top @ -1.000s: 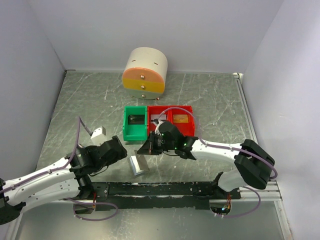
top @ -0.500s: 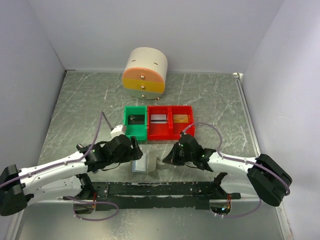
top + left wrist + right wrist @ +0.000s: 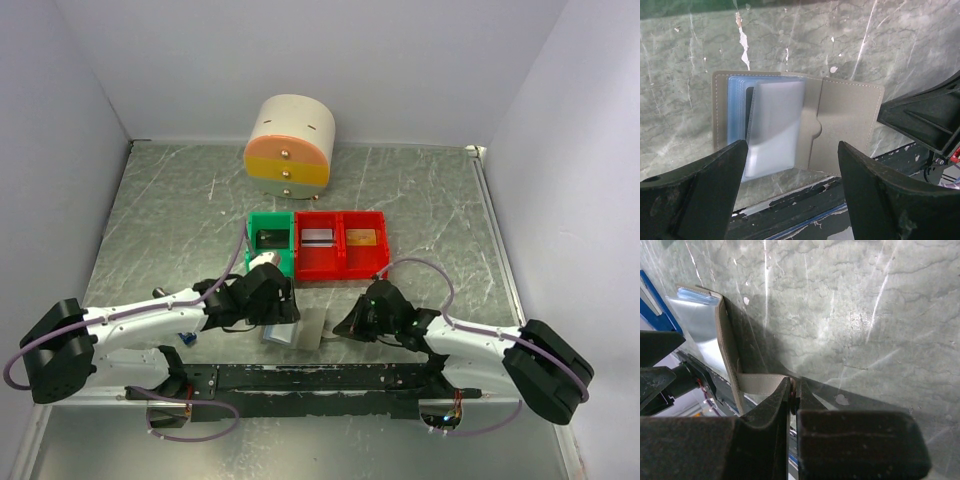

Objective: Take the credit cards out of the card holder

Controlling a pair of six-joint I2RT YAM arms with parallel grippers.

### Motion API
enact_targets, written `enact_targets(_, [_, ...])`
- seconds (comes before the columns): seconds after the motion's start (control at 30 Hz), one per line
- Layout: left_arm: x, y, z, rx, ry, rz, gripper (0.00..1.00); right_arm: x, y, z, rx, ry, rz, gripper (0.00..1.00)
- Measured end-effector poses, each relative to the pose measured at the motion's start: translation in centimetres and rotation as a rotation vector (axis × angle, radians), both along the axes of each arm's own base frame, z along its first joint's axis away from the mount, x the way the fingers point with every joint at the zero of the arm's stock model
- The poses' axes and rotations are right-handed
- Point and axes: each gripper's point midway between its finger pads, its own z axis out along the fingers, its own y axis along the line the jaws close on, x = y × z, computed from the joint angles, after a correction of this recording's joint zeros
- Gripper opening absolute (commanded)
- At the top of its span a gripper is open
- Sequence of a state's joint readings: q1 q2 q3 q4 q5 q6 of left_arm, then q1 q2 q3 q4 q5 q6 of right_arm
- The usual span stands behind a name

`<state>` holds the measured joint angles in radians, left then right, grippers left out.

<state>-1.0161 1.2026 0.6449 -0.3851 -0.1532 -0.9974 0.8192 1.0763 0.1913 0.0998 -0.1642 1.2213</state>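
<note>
Card holder [image 3: 845,117] open, cards [image 3: 737,107] inside; right claw [image 3: 793,391] pinching flap; left claw [image 3: 792,167] wide above; bins [image 3: 338,267] behind.

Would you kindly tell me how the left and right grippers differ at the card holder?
The left gripper is open wide over the card holder; the right gripper is shut, pinching the holder's flap edge. The left faces its open inside; the right sits low at its side. Both are at the holder.

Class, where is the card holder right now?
In the top view the card holder lies open near the front edge of the table, between the left fingers and right fingers, just below the green bin.
</note>
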Motion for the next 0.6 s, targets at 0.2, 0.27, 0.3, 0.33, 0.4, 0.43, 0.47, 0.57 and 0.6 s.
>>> enact_targets(0.2, [0.2,-0.1,0.6,-0.004,-0.021,-0.015,0.89,0.6,0.4,0.2,-0.022,-0.005,0.011,0.00])
enact_targets(0.27, [0.4,-0.2,0.7,-0.001,-0.032,-0.027,0.89,0.8,0.6,0.3,-0.026,-0.009,0.013,0.00])
enact_targets(0.3, [0.6,-0.1,0.7,0.004,-0.040,-0.034,0.89,0.9,0.7,0.3,-0.029,-0.010,0.013,0.00])
enact_targets(0.33, [0.8,0.0,0.7,0.009,-0.044,-0.035,0.89,1.0,0.7,0.3,-0.031,-0.011,0.014,0.00])
enact_targets(0.4, [1.6,0.3,0.4,0.024,-0.050,-0.034,0.89,1.1,0.7,0.2,-0.037,-0.011,0.013,0.00])
enact_targets(0.43, [1.9,0.4,0.2,0.030,-0.051,-0.035,0.89,1.1,0.7,0.2,-0.039,-0.010,0.012,0.00])
enact_targets(0.47, [2.1,0.5,-0.1,0.036,-0.049,-0.038,0.89,1.1,0.7,0.1,-0.040,-0.009,0.012,0.00])
enact_targets(0.57, [2.6,0.3,-0.3,0.027,-0.045,-0.054,0.87,1.1,0.6,0.1,-0.041,-0.009,0.012,0.00])
enact_targets(0.6, [2.8,0.1,-0.3,0.018,-0.047,-0.061,0.86,1.1,0.7,0.1,-0.041,-0.010,0.012,0.00])
